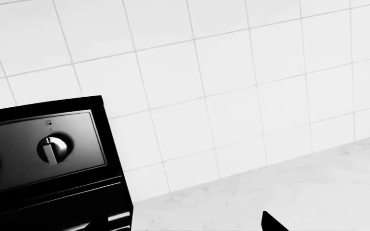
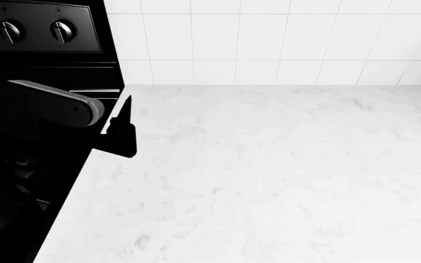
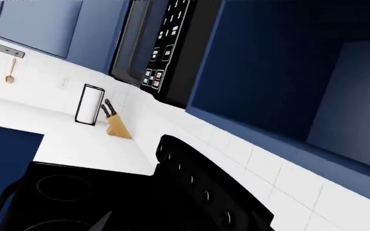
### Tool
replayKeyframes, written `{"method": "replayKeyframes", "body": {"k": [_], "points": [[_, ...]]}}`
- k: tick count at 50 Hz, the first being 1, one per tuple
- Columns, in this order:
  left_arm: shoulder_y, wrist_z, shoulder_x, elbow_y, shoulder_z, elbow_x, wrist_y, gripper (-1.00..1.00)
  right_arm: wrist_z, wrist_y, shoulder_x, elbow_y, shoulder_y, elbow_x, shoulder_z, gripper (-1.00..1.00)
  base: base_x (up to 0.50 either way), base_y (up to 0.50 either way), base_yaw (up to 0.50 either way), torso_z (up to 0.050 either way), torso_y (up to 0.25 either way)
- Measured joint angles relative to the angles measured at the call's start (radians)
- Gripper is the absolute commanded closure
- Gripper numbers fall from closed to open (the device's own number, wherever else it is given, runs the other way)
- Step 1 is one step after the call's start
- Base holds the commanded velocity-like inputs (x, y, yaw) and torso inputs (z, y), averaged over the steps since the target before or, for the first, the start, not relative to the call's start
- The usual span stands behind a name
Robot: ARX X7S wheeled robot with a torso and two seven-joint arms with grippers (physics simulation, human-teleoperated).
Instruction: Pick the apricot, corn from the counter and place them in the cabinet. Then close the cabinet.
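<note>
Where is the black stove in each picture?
Left wrist view: stove knob panel, beside the counter.
Head view: stove at upper left, left of the counter.
Right wrist view: stove cooktop and knobs, under the microwave.
Shared landmark: white tiled wall behind it.

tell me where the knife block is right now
Only the right wrist view shows the knife block: on the far white counter past the stove, beside a paper towel roll.

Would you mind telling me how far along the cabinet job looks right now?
No apricot or corn shows on the counter, so whether they are stored cannot be told. The left gripper hangs at the stove's edge with nothing seen in it. The cabinet stands open; closing it remains.
</note>
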Motion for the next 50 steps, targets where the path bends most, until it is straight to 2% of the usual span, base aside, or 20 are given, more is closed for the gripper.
{"method": "replayKeyframes", "body": {"k": [27, 50], "points": [[-0.001, -0.007, -0.007, -0.001, 0.002, -0.005, 0.006, -1.00, 0.105, -0.090, 0.153, -0.130, -0.324, 0.018, 0.120, -1.00, 0.00, 0.00, 0.00, 0.000, 0.000], [0.005, -0.015, -0.011, -0.003, 0.001, -0.006, 0.015, -1.00, 0.272, -0.183, 0.235, -0.193, -0.542, -0.144, 0.233, -1.00, 0.00, 0.00, 0.00, 0.000, 0.000]]}}
